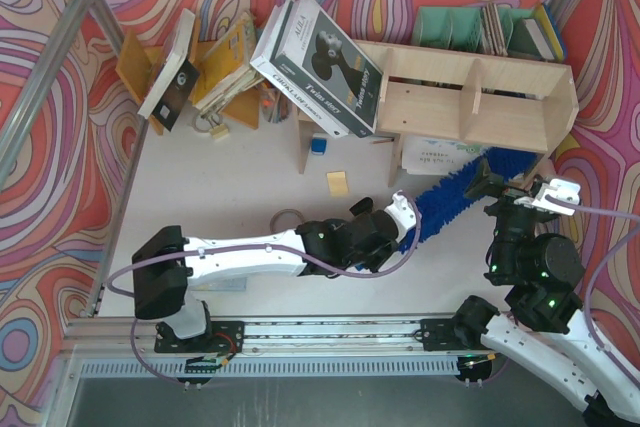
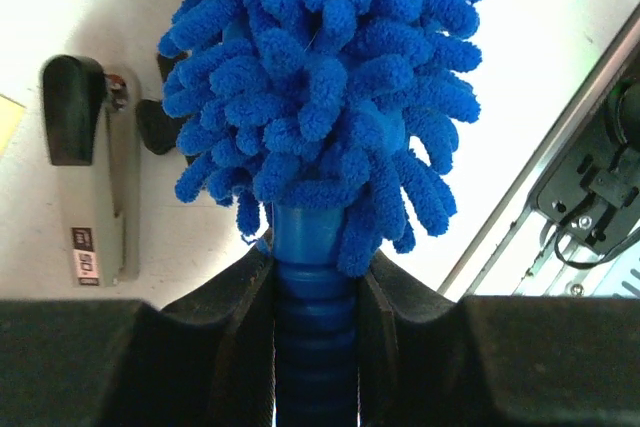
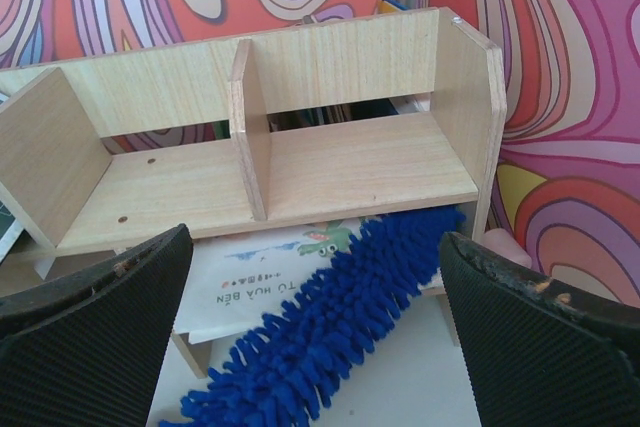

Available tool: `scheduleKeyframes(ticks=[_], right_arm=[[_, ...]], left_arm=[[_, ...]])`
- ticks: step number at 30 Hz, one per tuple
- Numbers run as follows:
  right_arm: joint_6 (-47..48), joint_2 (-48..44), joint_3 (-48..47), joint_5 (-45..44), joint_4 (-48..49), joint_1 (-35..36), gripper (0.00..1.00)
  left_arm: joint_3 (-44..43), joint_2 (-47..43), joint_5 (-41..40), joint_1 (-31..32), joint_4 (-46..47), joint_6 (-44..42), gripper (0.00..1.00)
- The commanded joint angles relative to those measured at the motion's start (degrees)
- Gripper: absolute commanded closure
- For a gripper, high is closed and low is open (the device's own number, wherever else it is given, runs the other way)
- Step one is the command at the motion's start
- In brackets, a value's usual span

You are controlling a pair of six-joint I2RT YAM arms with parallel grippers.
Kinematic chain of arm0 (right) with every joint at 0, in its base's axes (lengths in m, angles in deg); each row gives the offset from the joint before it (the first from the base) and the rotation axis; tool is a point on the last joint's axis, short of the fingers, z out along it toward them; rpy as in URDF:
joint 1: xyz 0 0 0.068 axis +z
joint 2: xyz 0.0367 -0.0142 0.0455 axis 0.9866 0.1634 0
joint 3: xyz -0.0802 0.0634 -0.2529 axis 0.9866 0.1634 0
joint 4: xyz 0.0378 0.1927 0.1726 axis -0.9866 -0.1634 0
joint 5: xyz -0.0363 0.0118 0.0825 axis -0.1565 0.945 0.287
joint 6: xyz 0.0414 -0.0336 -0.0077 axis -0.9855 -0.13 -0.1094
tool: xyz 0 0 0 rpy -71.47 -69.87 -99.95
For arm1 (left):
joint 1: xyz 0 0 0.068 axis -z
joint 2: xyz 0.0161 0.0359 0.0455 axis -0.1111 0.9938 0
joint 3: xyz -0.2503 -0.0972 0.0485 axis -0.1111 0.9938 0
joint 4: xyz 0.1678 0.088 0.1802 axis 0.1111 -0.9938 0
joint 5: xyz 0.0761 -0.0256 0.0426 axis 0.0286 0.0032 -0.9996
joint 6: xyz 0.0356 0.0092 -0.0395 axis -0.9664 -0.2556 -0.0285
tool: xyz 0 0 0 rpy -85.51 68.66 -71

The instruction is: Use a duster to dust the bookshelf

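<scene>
The pale plywood bookshelf (image 1: 470, 97) stands at the back right, its open compartments facing my right wrist camera (image 3: 330, 162). The fluffy blue duster (image 1: 455, 197) lies slanted, and its far end reaches under the shelf's lower board at the right (image 3: 340, 327). My left gripper (image 1: 405, 217) is shut on the duster's ribbed blue handle (image 2: 312, 287), with the head (image 2: 320, 87) sticking out ahead of it. My right gripper (image 1: 505, 185) hangs open in front of the shelf and above the duster, its wide-apart pads (image 3: 100, 317) holding nothing.
A white booklet (image 3: 270, 277) lies under the shelf beside the duster. A grey stapler (image 2: 85, 177) lies on the table. A big boxed book (image 1: 320, 67) leans on the shelf's left end, beside an orange-brown rack of tilted books (image 1: 215, 67). A yellow note (image 1: 337, 183) lies nearby.
</scene>
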Motion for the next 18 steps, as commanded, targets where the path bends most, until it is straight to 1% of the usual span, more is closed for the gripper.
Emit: scheduleKeyframes(ticks=[1,7,13,16,18], right_arm=[[0.87,0.23,0.24,0.31,1.66,-0.32,0.01],[0.95,-0.21,0.32,0.31,1.54,-0.33,0.01],[1.00,-0.34,0.48,0.64,1.62,-0.37,0.01],[1.10,-0.34,0.55,0.79,1.80,-0.39,0.01],[1.08,-0.19,0.58,0.83,1.74,-0.31,0.01]], left_arm=[[-0.17,-4.10,-5.72,-0.44,6.31,-1.29,1.00],[1.66,-5.37,-11.61,-2.96,6.61,2.40,1.00],[5.94,-7.31,-13.98,-5.27,5.87,7.49,1.00],[6.92,-7.62,-12.88,-5.73,5.93,8.84,1.00],[6.92,-7.65,-9.19,-5.74,7.23,9.03,1.00]])
